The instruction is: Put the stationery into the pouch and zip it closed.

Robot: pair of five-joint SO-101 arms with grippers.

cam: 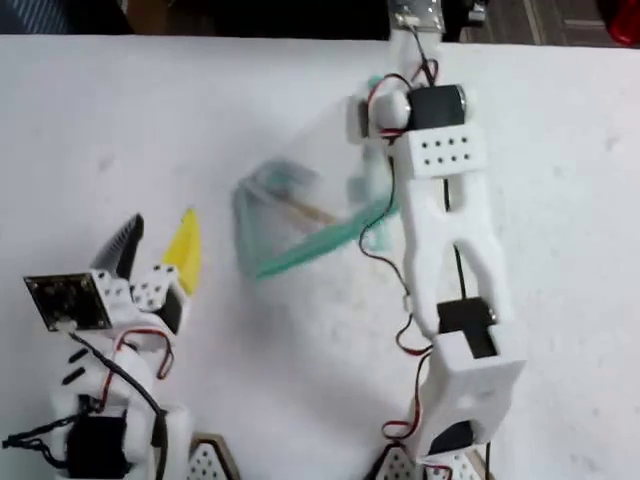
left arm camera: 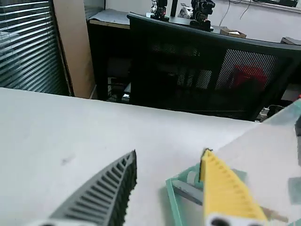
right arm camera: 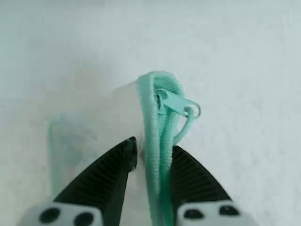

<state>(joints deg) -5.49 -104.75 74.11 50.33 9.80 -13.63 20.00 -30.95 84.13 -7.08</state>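
Right pincer (right arm camera: 154, 149) was clamped on the zip edge of the pouch (cam: 300, 215), upper centre of the high view, left pincer (cam: 163, 225) gaped apart at lower left; zipping seemed in hand, next needing a hold on the zip pull (right arm camera: 178, 101).

A: What do the two arms look like?
B: The left arm (cam: 110, 400) and right arm (cam: 450, 230) are white plastic shells around black motors (cam: 435, 105), trailed by red and black cables (cam: 385, 250).
A: And the hands?
B: Ribbed fingers (left arm camera: 106, 195): left hand (cam: 164, 216) grey and yellow, right hand (right arm camera: 153, 146) black.
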